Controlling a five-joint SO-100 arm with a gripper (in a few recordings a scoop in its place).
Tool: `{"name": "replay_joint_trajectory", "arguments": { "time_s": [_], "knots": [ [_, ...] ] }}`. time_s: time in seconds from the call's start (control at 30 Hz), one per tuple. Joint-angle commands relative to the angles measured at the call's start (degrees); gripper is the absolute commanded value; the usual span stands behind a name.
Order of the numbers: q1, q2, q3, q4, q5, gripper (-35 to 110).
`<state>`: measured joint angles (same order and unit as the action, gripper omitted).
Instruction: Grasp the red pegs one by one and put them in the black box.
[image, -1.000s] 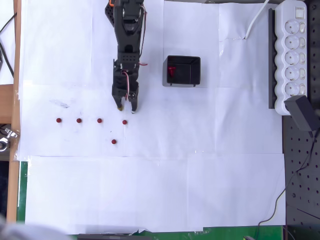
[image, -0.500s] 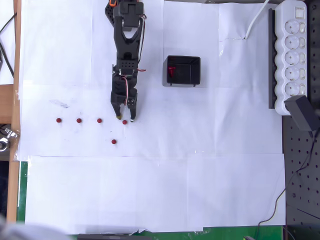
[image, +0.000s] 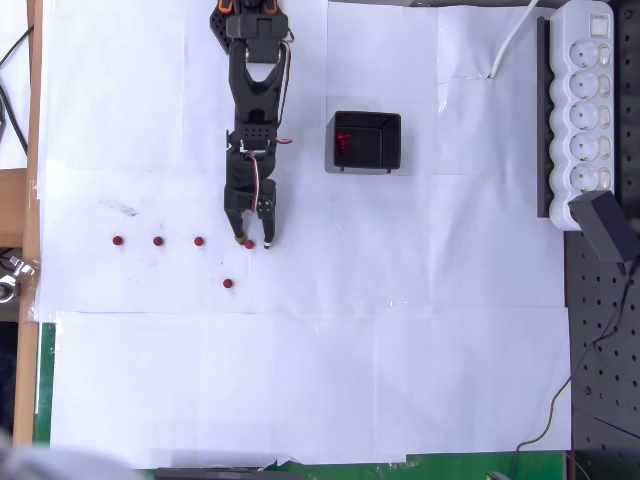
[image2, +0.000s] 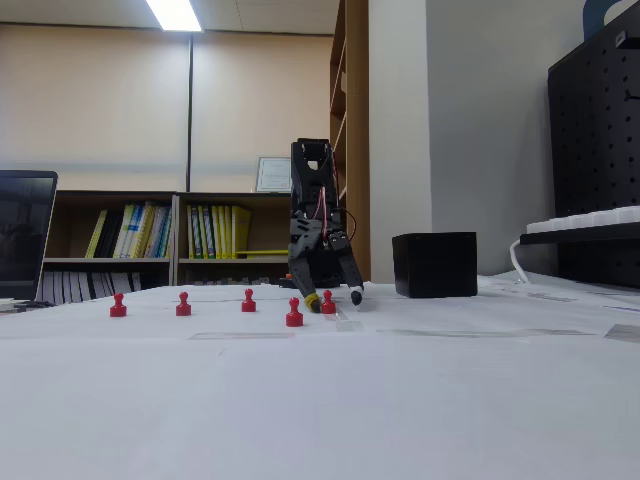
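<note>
In the overhead view, three red pegs (image: 118, 241) (image: 158, 241) (image: 199, 241) stand in a row on the white paper, and one more (image: 228, 283) sits nearer the front. Another red peg (image: 249, 243) stands between the fingers of my black gripper (image: 253, 242), which is open and low over the paper. The fixed view shows this peg (image2: 328, 303) between the spread fingertips of the gripper (image2: 335, 298), untouched as far as I can tell. The black box (image: 375, 148) (image2: 434, 264) sits to the right of the arm with red pegs (image: 343, 140) inside.
A white power strip (image: 585, 110) and a black adapter (image: 605, 225) lie at the right edge in the overhead view. The wooden table edge (image: 20, 330) runs down the left. White paper (image: 320, 380) covers the front area.
The gripper has reached forward and down from behind the peg. Its open fingers now straddle it. The pegs and box have not moved.
</note>
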<state>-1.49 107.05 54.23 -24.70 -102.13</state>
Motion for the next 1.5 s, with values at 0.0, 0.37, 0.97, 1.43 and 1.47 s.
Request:
{"name": "replay_joint_trajectory", "arguments": {
  "time_s": [0.0,0.37,0.97,1.43,1.47],
  "knots": [
    [-0.79,0.53,2.55,-1.32,0.09,17],
    [-0.79,1.23,2.81,-1.05,1.14,15],
    [-0.70,-3.87,3.43,9.14,-1.67,0],
    [-13.36,-36.04,33.40,93.43,-19.60,0],
    [-15.64,-36.47,37.79,99.23,-21.01,0]
  ]
}}
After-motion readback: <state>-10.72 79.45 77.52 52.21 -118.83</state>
